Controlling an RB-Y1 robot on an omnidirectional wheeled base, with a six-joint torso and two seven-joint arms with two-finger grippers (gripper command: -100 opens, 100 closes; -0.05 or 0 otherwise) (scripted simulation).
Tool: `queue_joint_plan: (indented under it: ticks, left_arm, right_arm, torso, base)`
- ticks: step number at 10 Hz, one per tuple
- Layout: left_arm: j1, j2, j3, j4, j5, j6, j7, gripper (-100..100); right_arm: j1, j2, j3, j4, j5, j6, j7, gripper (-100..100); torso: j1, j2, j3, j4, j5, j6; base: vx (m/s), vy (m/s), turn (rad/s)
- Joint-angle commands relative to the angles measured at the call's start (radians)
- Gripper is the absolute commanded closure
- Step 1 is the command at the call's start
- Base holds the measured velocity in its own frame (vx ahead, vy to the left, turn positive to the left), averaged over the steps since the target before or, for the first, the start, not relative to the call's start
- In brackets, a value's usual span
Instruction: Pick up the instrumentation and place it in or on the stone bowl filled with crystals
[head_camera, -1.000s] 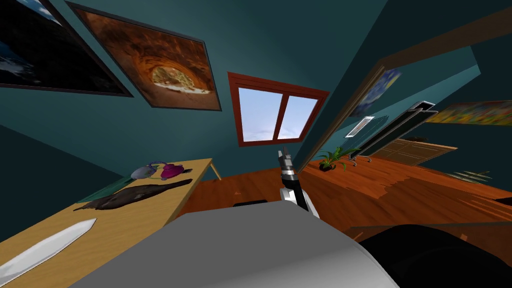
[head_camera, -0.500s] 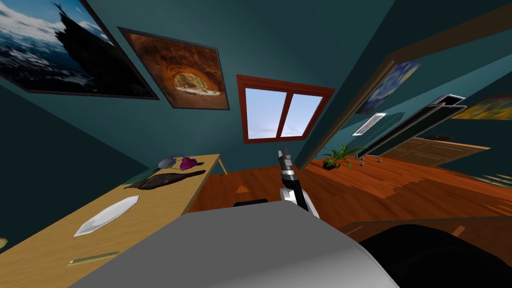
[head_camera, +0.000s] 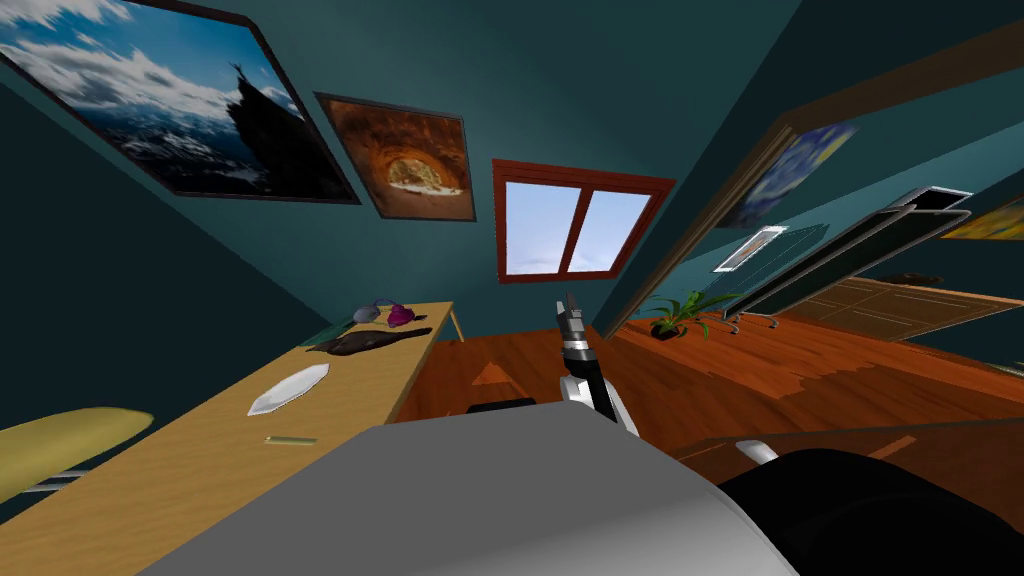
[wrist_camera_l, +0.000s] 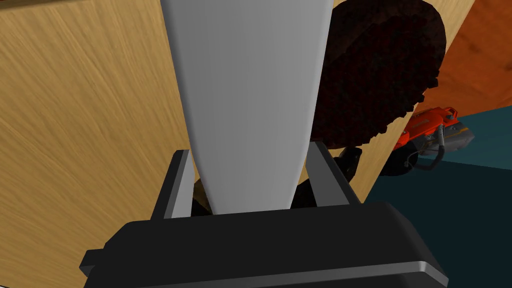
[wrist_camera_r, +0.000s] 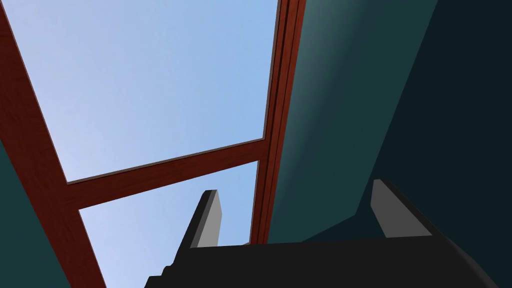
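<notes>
The left gripper held the instrumentation, a plain light grey piece. Its two fingers were wide apart and pressed against the piece's sides. The piece tapered toward the gripper's dark body and widened past the fingertips. Behind it lay a tan wooden surface. A dark, rough, rounded mass sat just beside the held piece. An orange-red power tool lay farther out on the same side, past the wood's edge.

The right gripper was raised ahead of the robot with its fingers spread wide and nothing between them. Well off to its left stood a long table. At the table's far end was a grey and magenta thing. A dark elongated thing and a white pointed piece lay nearer along the tabletop.
</notes>
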Motion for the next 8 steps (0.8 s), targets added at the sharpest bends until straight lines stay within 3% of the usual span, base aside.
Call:
queue_joint_plan:
  ticks: [1,3,6,8]
  left_arm:
    - [-0.001,-0.012,0.017,0.003,0.018,0.023,-0.031,100]
    - [-0.008,-0.024,0.015,-0.066,0.029,0.053,-0.036,100]
    - [-0.018,-0.037,0.013,-0.143,0.037,0.089,-0.038,100]
    - [-0.020,-0.039,0.014,-0.156,0.038,0.096,-0.037,100]
  right_arm:
    - [0.000,0.000,0.000,0.000,0.000,0.000,0.000,0]
    - [0.000,0.000,0.000,0.000,0.000,0.000,0.000,0]
    - [0.000,0.000,0.000,0.000,0.000,0.000,0.000,0]
    - [0.000,0.000,0.000,0.000,0.000,0.000,0.000,0]
  torso:
    - [0.000,0.000,0.000,0.000,0.000,0.000]
    - [-0.003,0.000,-0.001,-0.001,-0.001,-0.001]
    - [0.008,0.007,0.004,0.001,0.002,-0.001]
    - [0.007,0.004,0.003,0.002,0.002,-0.001]
  base:
    - [-0.108,0.067,-0.010]
    - [-0.227,0.181,0.161]
    - [-0.271,0.284,0.106]
    - [-0.158,0.185,0.045]
